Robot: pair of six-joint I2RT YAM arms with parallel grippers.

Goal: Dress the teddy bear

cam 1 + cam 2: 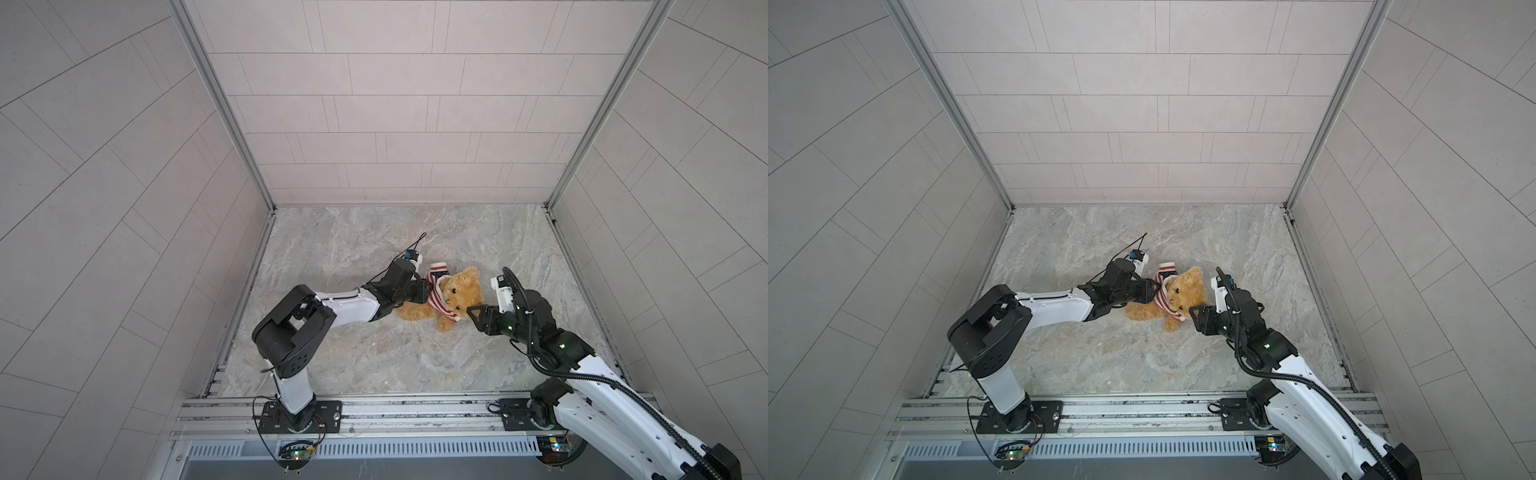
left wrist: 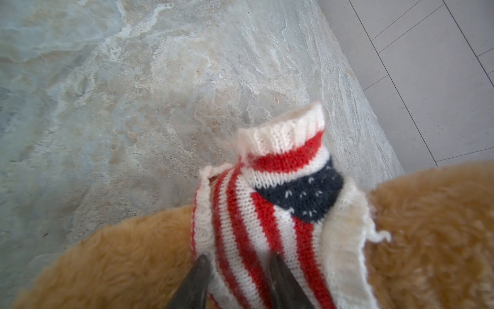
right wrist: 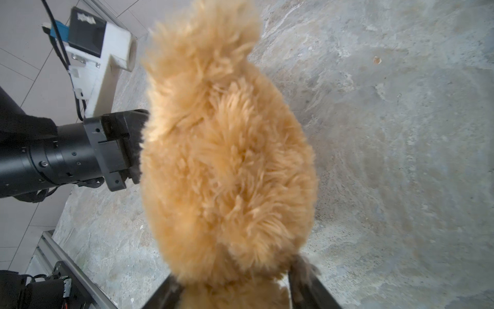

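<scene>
The teddy bear (image 1: pixel 460 289) lies mid-surface (image 1: pixel 374 357) between the two arms, its head toward the right and its body stretching left under the left arm. A red-and-white striped sweater (image 1: pixel 435 297) with a navy patch is bunched around its neck and shoulders. One sleeve (image 1: pixel 438 269) juts toward the far side (no paw shows in it).

The left claw (image 2: pixel 239 269) reaches in from the left and holds its narrow jaws apart over the sweater's striped knit. The right claw (image 3: pixel 236 283) comes in from the right at the bear's head. Its jaws sit on either side of golden fur. I cannot tell whether they grip it or only straddle it.
</scene>
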